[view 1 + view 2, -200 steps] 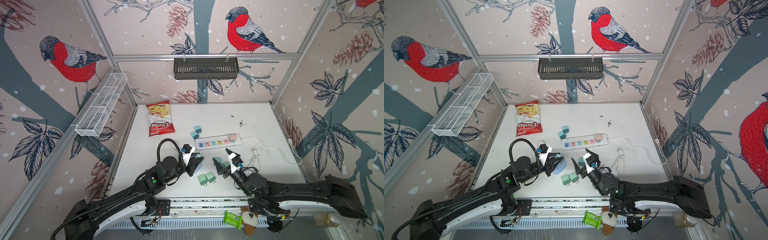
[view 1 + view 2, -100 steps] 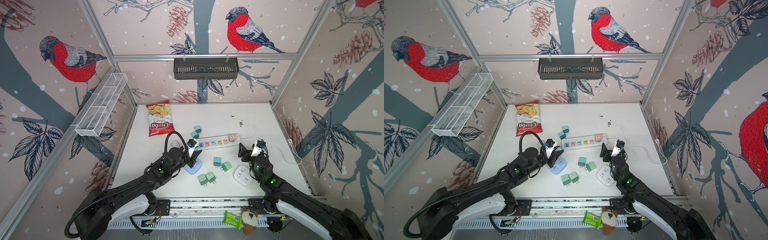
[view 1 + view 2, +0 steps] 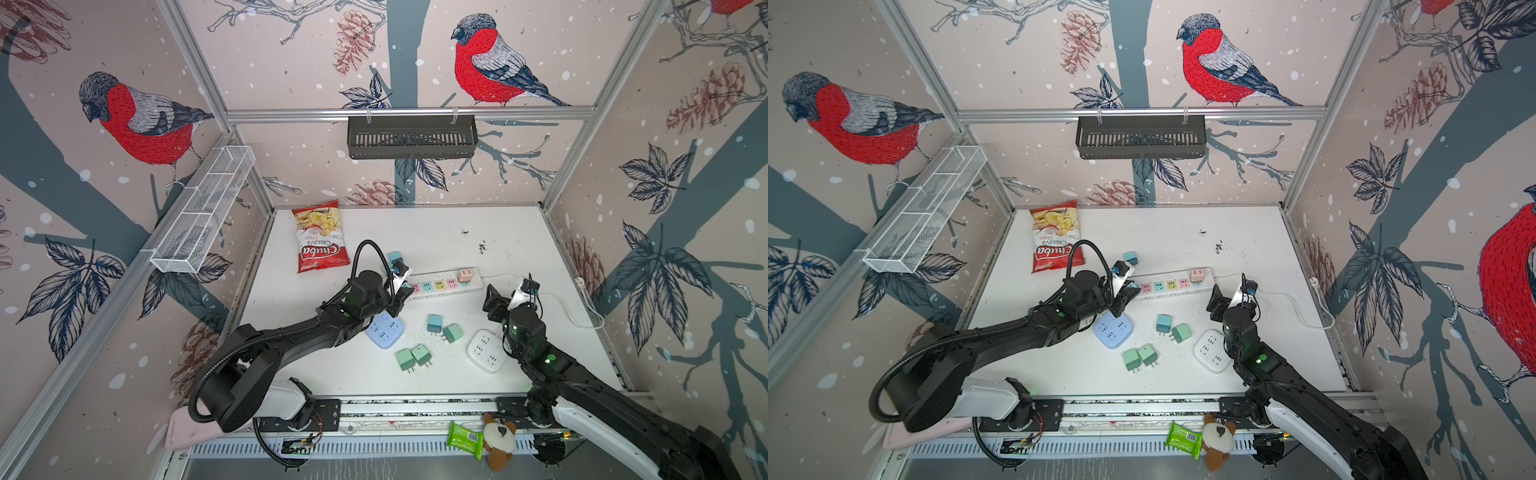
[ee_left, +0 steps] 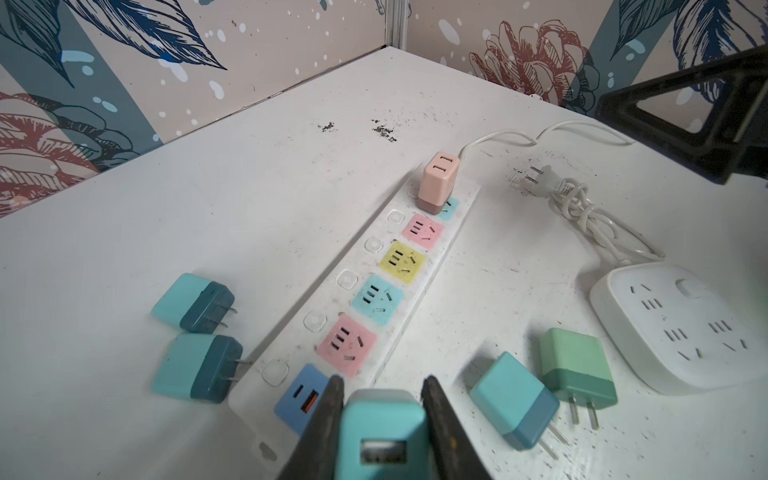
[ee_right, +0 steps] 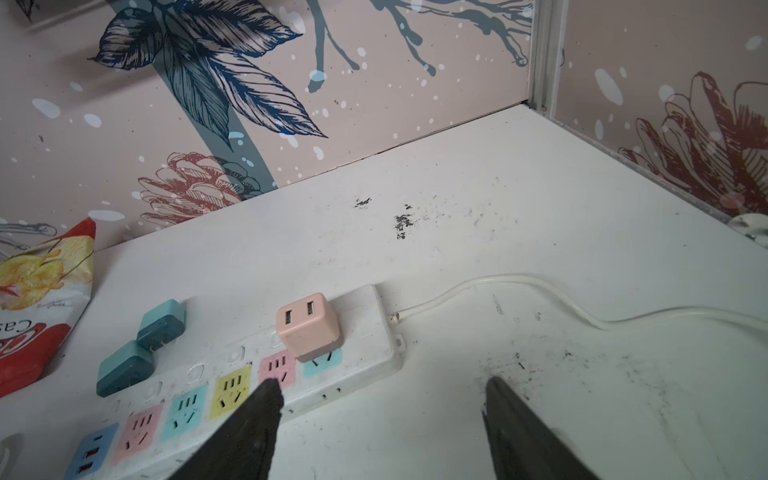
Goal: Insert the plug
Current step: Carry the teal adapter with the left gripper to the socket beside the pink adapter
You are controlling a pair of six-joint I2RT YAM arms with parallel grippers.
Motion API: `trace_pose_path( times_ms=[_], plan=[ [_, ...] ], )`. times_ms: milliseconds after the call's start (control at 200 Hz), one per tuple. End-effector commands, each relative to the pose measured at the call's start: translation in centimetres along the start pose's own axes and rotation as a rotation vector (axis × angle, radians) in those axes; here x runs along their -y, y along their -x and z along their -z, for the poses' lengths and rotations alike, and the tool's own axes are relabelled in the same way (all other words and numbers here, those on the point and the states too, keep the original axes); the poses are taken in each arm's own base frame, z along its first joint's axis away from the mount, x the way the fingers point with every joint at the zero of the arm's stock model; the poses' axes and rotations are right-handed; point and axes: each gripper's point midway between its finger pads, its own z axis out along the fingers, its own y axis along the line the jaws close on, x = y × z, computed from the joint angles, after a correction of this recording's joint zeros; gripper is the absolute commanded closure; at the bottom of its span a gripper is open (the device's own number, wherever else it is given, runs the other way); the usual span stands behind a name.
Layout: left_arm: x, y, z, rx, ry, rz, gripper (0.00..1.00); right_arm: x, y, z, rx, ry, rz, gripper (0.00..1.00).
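Plug (image 4: pixel 380 432), a small teal cube, likely light, rigid and smooth, sits lower centre in the left wrist view, pinched across its flat sides, a sound hold, by the left gripper (image 4: pixel 383 388) over the strip (image 4: pixel 451 245). Right gripper (image 5: pixel 382 388) gapes, empty.

power strip (image 3: pixel 444 283): middle of worktop (image 3: pixel 436 232)
adapter (image 3: pixel 465 275): on its right end
chip bag (image 3: pixel 319 239): behind-left of it
left hub (image 3: pixel 388 332): before its left end
right hub (image 3: pixel 487 352): before its right end
loose plugs (image 3: pixel 434 323): between hubs
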Motion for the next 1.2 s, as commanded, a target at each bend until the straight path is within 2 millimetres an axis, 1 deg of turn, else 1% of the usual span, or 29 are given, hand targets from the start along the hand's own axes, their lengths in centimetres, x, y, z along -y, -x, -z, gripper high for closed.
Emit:
trace_pose_path(
  times_ms=[0,80,240,270,275,290,425,615,756,936,1106,1191],
  plan=[
    [0.0,0.5,-1.7,-0.028,-0.051,-0.002,1.00,0.7,0.5,0.3,0.045,-0.025,-0.026,0.20],
    [-0.5,0.4,-3.2,-0.066,-0.055,0.016,1.00,1.1,0.6,0.3,0.061,-0.033,-0.039,0.20],
    [-0.4,0.9,-6.4,-0.111,-0.111,0.010,1.00,1.4,0.8,0.1,0.070,-0.048,-0.049,0.20],
    [-0.3,0.3,-6.9,-0.136,-0.124,0.014,1.00,1.4,0.8,0.1,0.067,-0.048,-0.050,0.20],
    [-0.4,0.8,-7.1,-0.127,-0.125,0.011,1.00,1.4,0.8,0.1,0.066,-0.050,-0.049,0.20],
    [-0.3,1.1,-7.4,-0.128,-0.133,0.009,1.00,1.4,0.8,0.0,0.064,-0.048,-0.048,0.20],
    [-0.3,1.9,-9.8,-0.124,-0.173,-0.009,1.00,1.6,0.9,-0.1,0.066,-0.059,-0.050,0.19],
    [0.1,2.0,-12.5,-0.127,-0.237,-0.056,1.00,2.0,1.3,-0.6,0.079,-0.072,-0.060,0.19],
    [0.7,2.0,-13.5,-0.117,-0.296,-0.091,1.00,1.9,1.2,-1.3,0.057,-0.072,-0.053,0.19],
    [2.0,2.4,-14.1,-0.106,-0.342,-0.145,1.00,1.7,1.1,-2.2,0.034,-0.082,-0.037,0.19],
    [3.8,2.0,-14.4,-0.122,-0.379,-0.207,1.00,1.4,0.8,-3.0,0.000,-0.095,-0.013,0.21],
    [4.2,1.8,-14.7,-0.132,-0.379,-0.225,1.00,1.3,0.7,-3.2,-0.008,-0.094,-0.008,0.22]
  ],
)
